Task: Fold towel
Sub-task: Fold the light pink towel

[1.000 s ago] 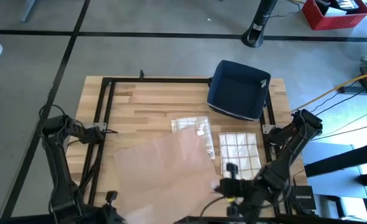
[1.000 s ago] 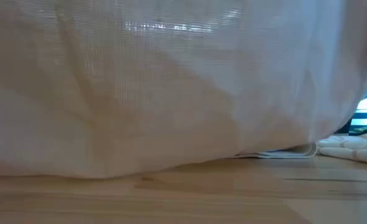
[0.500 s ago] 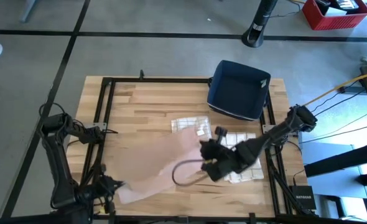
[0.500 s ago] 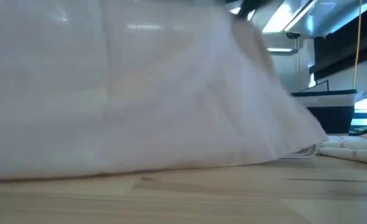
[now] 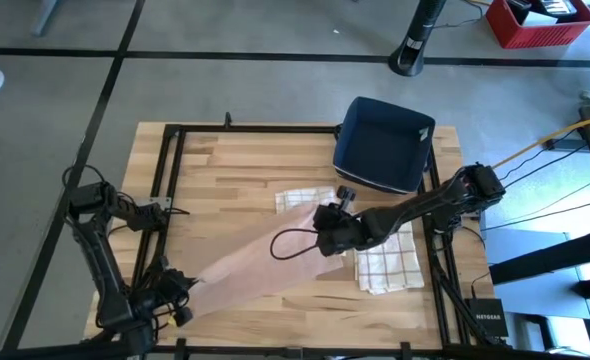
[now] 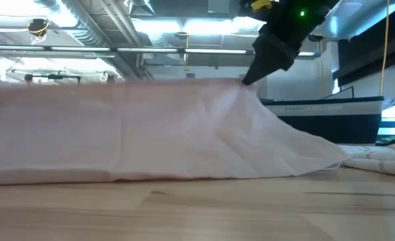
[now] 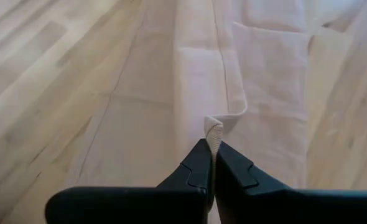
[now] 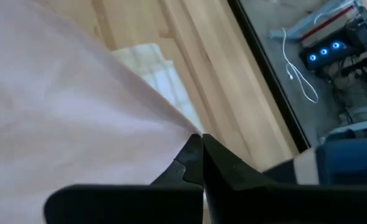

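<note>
Basically wooden table (image 5: 235,170) first, w/ a dark blue bin (image 5: 383,143) at the far right. Pink towel (image 5: 260,265) is stretched in a long band across the table middle, long axis running diagonal from near-left corner up toward centre-right; most of it sags on the wood, right end is lifted. Two checked cloths lie flat nearby: one (image 5: 390,262) right of the towel, another (image 5: 300,198) just beyond it, partly under the raised end.

Right gripper (image 5: 325,238) is above table centre, jaws shut tight on a towel corner, right wrist view shows fabric pinched between the tips (image 8: 196,149). Low view has it holding that corner high, cloth draping down from it (image 6: 251,77).

Left gripper (image 5: 180,298) sits low at the near-left edge, also clamped, pinching the towel's hem, fold of edge poking up between the fingers (image 7: 211,155).

Key relation: towel spans btw both claws, each owns one end, so neither is "nearer". Prob. mid-fold; the raised right corner looks like the one to carry over, along or across that diagonal. Risk: the lifted end lands on the checked cloth.
</note>
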